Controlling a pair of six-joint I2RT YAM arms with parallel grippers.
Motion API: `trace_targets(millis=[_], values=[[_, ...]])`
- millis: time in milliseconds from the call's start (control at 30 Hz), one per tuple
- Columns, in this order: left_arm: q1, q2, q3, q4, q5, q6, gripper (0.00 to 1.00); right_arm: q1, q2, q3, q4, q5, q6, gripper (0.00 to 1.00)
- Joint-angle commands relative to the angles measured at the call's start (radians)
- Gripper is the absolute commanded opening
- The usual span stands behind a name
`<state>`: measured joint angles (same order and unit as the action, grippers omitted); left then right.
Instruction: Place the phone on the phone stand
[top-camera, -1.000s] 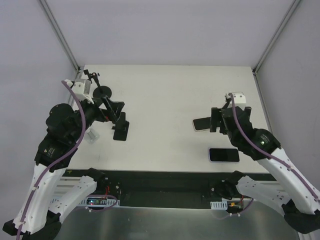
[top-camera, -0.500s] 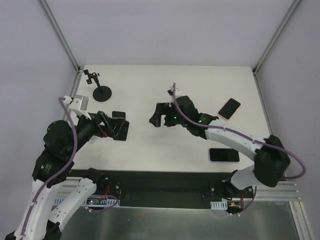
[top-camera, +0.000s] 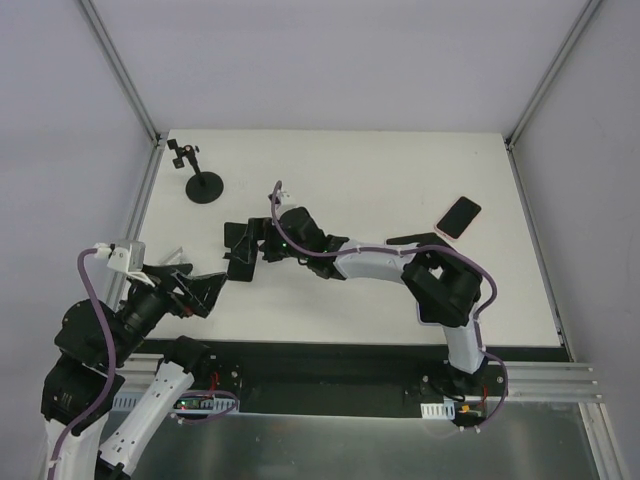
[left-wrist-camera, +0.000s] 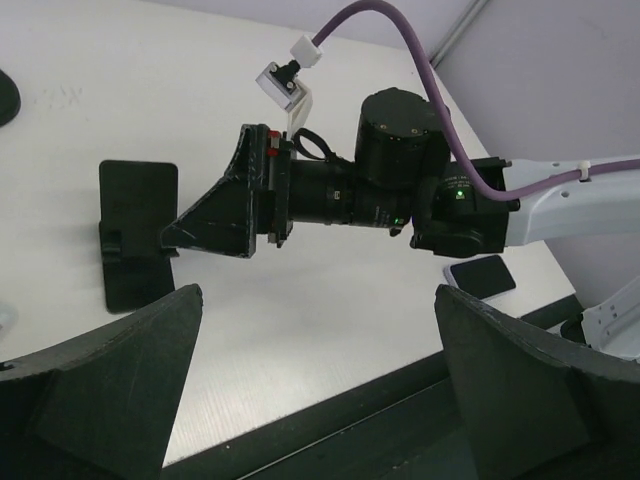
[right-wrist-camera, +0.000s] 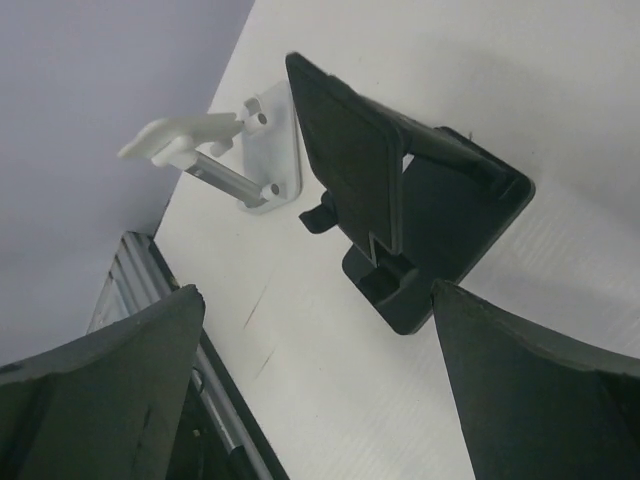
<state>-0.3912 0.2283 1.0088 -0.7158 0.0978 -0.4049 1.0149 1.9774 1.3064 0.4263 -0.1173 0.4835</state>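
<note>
On the white desk (top-camera: 400, 170) we see the right claw (right-wrist-camera: 315, 300) spread wide and empty, the left claw (left-wrist-camera: 318, 300) gaping just as empty by the near edge, the black phone stand (top-camera: 240, 258) just beside the right claw, and the pink-edged phone (top-camera: 458, 217) lying flat, well apart to the right.

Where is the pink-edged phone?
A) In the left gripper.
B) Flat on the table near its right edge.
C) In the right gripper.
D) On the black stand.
B: the phone lies flat on the table, far from the open right gripper at the black stand.
</note>
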Motion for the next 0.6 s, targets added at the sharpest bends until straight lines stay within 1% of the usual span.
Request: trace_targets(millis=[0, 33, 67, 100, 133, 167, 200, 333, 367, 433, 467, 500, 533, 567], values=[[0.003, -0.009, -0.012, -0.069, 0.009, -0.073, 0.99, 0.097, 0.027, 0.079, 0.039, 0.194, 0.01, 0.99], [0.003, -0.012, -0.012, -0.077, 0.016, -0.084, 0.98, 0.12, 0.037, 0.121, -0.012, 0.296, 0.018, 0.98], [0.003, -0.015, -0.01, -0.083, 0.023, -0.097, 0.98, 0.128, 0.044, 0.132, -0.124, 0.356, 0.042, 0.96], [0.003, -0.018, -0.003, -0.091, 0.022, -0.122, 0.98, 0.134, 0.046, 0.133, -0.144, 0.398, 0.099, 0.96], [0.003, -0.018, 0.005, -0.123, 0.016, -0.139, 0.97, 0.139, 0.046, 0.096, -0.124, 0.418, 0.11, 0.96], [0.003, -0.015, 0.013, -0.143, 0.008, -0.159, 0.96, 0.143, 0.047, 0.082, -0.068, 0.419, 0.124, 0.96], [0.003, -0.012, 0.031, -0.169, -0.012, -0.199, 0.96, 0.149, 0.051, 0.074, -0.06, 0.424, 0.136, 0.96], [0.003, 0.031, 0.062, -0.305, -0.047, -0.245, 0.97, 0.163, 0.089, 0.083, -0.061, 0.4, 0.148, 0.96], [0.003, 0.069, 0.071, -0.383, -0.058, -0.25, 0.97, 0.163, 0.089, 0.067, -0.046, 0.4, 0.145, 0.96], [0.003, 0.106, 0.093, -0.447, -0.07, -0.267, 0.95, 0.157, 0.092, 0.048, -0.014, 0.395, 0.132, 0.96], [0.003, 0.126, 0.093, -0.48, -0.066, -0.27, 0.93, 0.152, 0.097, 0.042, 0.03, 0.386, 0.13, 0.99], [0.003, 0.131, 0.094, -0.493, -0.055, -0.273, 0.91, 0.14, 0.104, 0.037, 0.046, 0.374, 0.133, 0.99], [0.003, 0.131, 0.093, -0.499, -0.046, -0.279, 0.9, 0.134, 0.121, 0.037, 0.067, 0.343, 0.141, 0.95], [0.005, 0.114, 0.09, -0.502, -0.047, -0.3, 0.9, 0.128, 0.129, 0.037, 0.13, 0.325, 0.135, 0.91]])
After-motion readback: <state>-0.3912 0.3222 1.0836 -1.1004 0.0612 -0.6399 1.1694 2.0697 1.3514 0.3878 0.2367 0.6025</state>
